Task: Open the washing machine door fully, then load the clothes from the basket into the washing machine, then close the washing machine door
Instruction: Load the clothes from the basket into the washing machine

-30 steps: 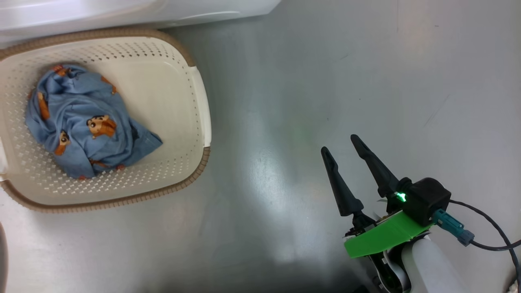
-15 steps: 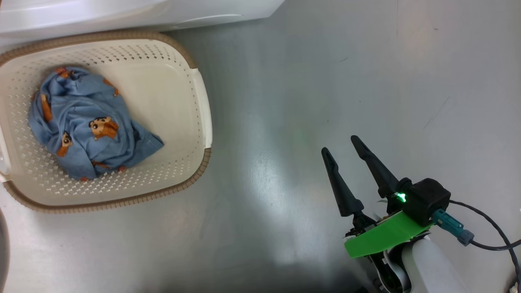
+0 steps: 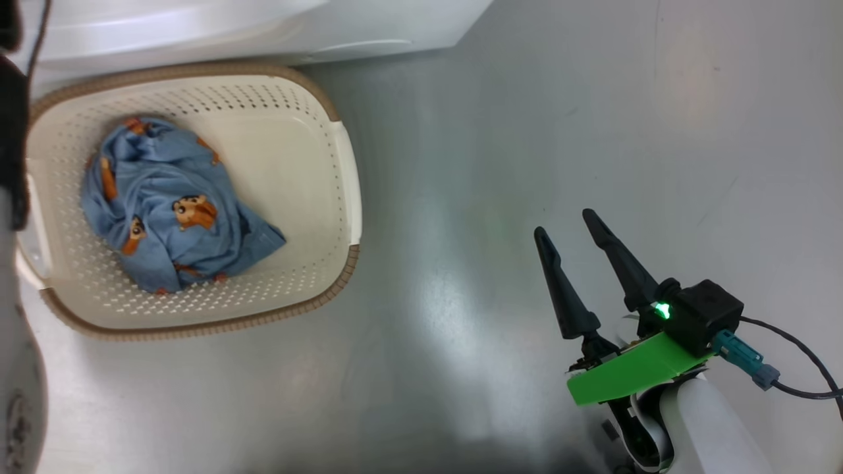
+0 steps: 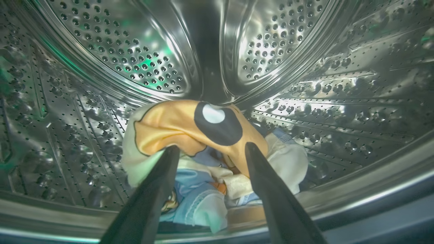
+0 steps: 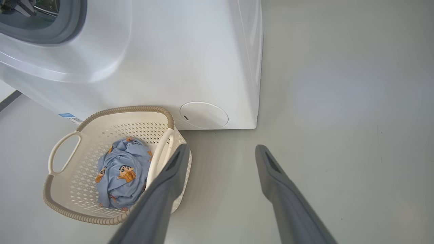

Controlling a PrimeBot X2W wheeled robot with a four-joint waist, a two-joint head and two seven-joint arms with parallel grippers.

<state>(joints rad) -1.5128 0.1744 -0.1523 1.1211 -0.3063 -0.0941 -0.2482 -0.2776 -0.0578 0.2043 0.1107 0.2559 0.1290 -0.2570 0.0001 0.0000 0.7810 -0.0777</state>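
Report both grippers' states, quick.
Left gripper: open, empty, inside the washing machine drum over loaded clothes.
Right gripper: open, empty, above the floor.

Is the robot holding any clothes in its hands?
No. The left gripper is open near the clothes in the drum; the right gripper is open, empty.

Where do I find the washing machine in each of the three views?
Head view: the washing machine is a white strip along the top edge, left of centre, behind the basket.
Left wrist view: its steel drum curves all around, with loaded clothes at the bottom.
Right wrist view: the washing machine takes the upper left.
Shared landmark: the basket, at the machine's foot in the head and right wrist views.
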